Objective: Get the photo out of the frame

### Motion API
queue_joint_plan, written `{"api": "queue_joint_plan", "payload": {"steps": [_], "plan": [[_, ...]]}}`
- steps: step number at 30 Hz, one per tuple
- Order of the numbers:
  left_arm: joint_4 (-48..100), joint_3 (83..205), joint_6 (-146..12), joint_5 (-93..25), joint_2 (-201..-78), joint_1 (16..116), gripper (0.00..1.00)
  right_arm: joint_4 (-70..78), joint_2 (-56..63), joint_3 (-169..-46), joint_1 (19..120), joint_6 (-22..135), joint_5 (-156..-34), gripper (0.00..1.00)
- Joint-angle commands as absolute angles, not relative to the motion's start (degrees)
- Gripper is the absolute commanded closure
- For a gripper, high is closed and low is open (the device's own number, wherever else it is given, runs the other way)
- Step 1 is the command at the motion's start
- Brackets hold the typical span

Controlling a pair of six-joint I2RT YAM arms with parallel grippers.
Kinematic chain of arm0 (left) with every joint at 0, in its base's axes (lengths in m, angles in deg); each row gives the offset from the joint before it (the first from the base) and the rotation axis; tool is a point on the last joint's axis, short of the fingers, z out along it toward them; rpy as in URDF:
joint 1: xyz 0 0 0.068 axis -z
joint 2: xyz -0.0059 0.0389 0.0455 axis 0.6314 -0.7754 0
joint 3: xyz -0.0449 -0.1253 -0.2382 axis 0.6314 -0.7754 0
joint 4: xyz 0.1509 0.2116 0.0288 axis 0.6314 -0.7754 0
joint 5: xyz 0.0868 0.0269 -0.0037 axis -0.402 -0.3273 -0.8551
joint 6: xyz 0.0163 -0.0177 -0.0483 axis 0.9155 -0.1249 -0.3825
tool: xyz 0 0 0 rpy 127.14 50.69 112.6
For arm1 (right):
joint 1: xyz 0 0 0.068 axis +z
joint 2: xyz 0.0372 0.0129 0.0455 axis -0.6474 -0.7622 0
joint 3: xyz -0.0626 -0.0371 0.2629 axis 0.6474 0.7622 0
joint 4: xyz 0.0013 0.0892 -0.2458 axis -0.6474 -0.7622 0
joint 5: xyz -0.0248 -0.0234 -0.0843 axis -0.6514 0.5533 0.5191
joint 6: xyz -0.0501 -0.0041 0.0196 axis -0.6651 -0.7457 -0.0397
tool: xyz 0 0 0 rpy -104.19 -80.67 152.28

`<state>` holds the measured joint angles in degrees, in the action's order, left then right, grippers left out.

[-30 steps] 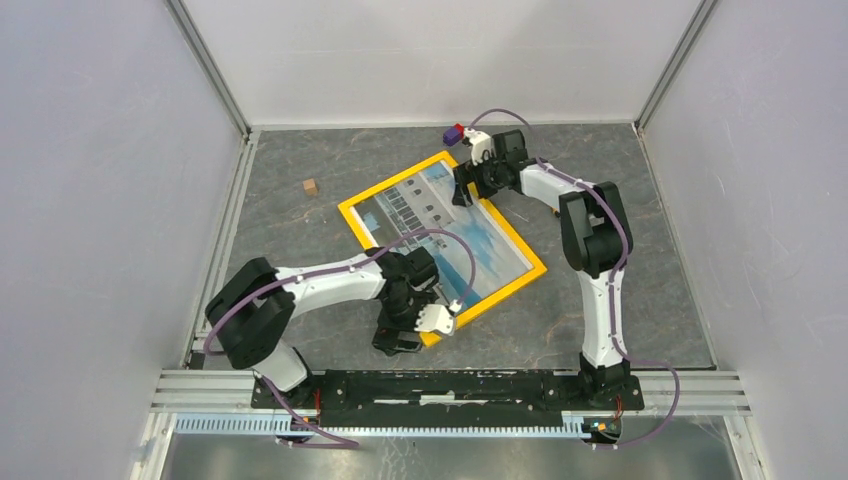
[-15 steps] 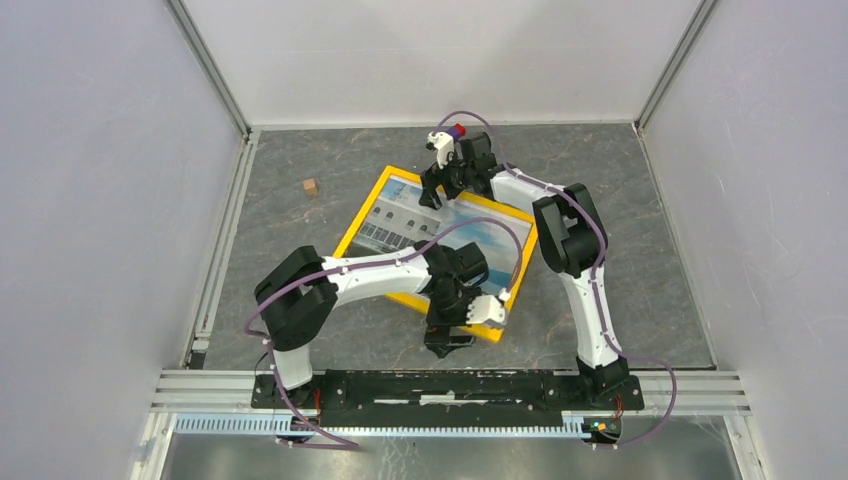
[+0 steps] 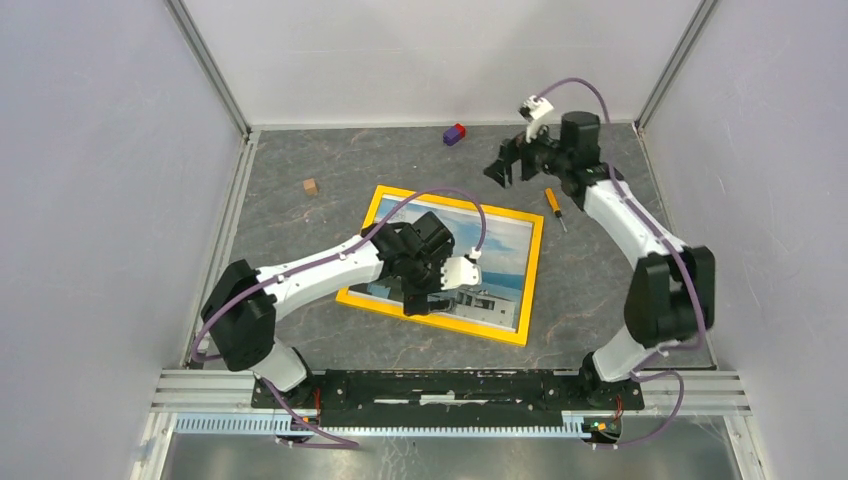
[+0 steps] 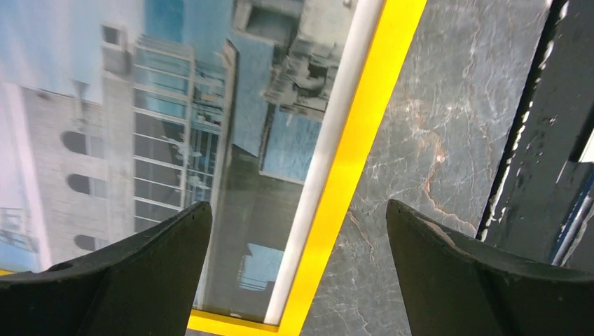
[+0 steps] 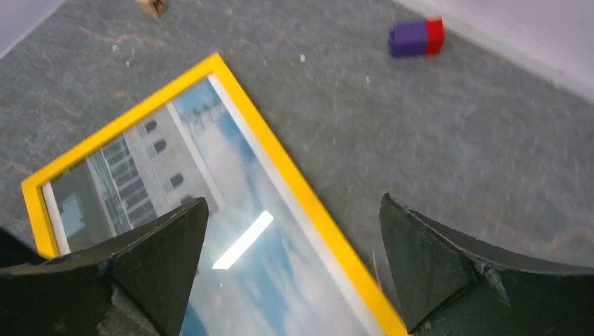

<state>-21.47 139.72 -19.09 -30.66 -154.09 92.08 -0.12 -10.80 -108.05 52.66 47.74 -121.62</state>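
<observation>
From above, the large rectangular frame with a narrow bright yellow border (image 3: 534, 275) lies flat and face up at the centre of the grey marbled counter (image 3: 300, 240). The photo of a white building under blue sky (image 3: 500, 250) sits inside it. The left tool (image 3: 418, 303) hangs over the frame's lower edge. The left wrist view alone shows its jaws spread wide and holding nothing, over a pale strip between print and border. The right tool (image 3: 505, 168) is at the upper right, off the frame, also spread wide and empty. Its wrist view adds a bright glare streak on the print. Only the top view shows the small orange-handled screwdriver (image 3: 553, 205), right of the frame. A purple-and-red block (image 3: 454, 134) lies near the back wall and a small wooden cube (image 3: 311, 187) at the left.
</observation>
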Motion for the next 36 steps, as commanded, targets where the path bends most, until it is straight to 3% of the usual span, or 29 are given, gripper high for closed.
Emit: {"api": "queue_joint_plan", "payload": {"steps": [1,8,13,20,31,36], "plan": [[-17.3,135.9,-20.3,-32.1,-154.1,93.4,0.0,-4.6,-4.0,-96.2,51.2,48.9,-122.6,0.02],[-12.3,134.3,-23.4,-37.7,-159.6,99.3,0.0,-12.4,3.6,-82.9,46.7,45.2,-120.8,0.02],[-8.8,133.5,-24.7,-41.9,-162.9,102.1,0.0,-16.3,4.0,-80.1,44.7,40.7,-116.6,0.02],[-6.1,135.4,-28.0,-46.6,-167.8,102.2,0.11,-16.6,0.4,-78.7,44.0,41.1,-119.1,0.02],[-4.9,142.1,-34.9,-47.6,-174.3,99.1,0.29,-9.9,-11.2,-85.3,44.4,45.4,-120.6,0.02],[-5.6,143.4,-33.3,-47.1,-174.9,96.4,0.31,-7.1,-16.3,-90.9,46.1,49.1,-122.6,0.02]]}}
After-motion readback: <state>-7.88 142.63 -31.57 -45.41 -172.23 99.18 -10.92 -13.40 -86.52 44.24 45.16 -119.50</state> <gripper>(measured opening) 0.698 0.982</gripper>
